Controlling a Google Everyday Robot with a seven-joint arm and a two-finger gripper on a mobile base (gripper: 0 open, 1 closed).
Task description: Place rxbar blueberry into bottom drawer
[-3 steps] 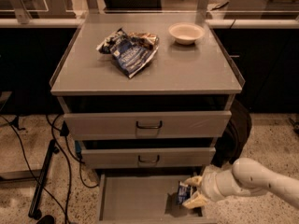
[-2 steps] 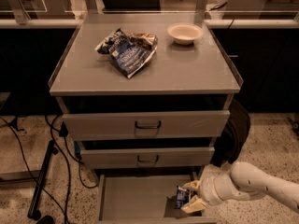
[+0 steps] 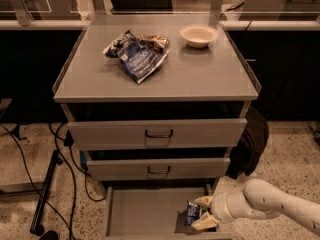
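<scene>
Pinching the rxbar blueberry (image 3: 192, 213) between my two fingers, my hand (image 3: 202, 212) sits low in the right end of the bottom drawer (image 3: 140, 211), one finger above the bar and one below, closed on its wrapper. The bar stands on edge, close to the drawer's right wall and front lip, and I cannot tell whether it touches the grey floor. To its left the tray lies bare and wide, with room to move that way. The right wall and the middle drawer (image 3: 158, 170) just overhead hem me in. My arm (image 3: 272, 209) comes in from the right, over the drawer's corner. The top drawer (image 3: 158, 133) is pushed in, as is the middle one. Up on the surface (image 3: 210, 76) a crumpled chip bag (image 3: 139, 55) lies left of centre, and a pale bowl (image 3: 199, 35) stands near the back right, well apart from it. Compared with a second ago, hand and bar have sunk slightly deeper into the drawer; bag and bowl have not moved.
</scene>
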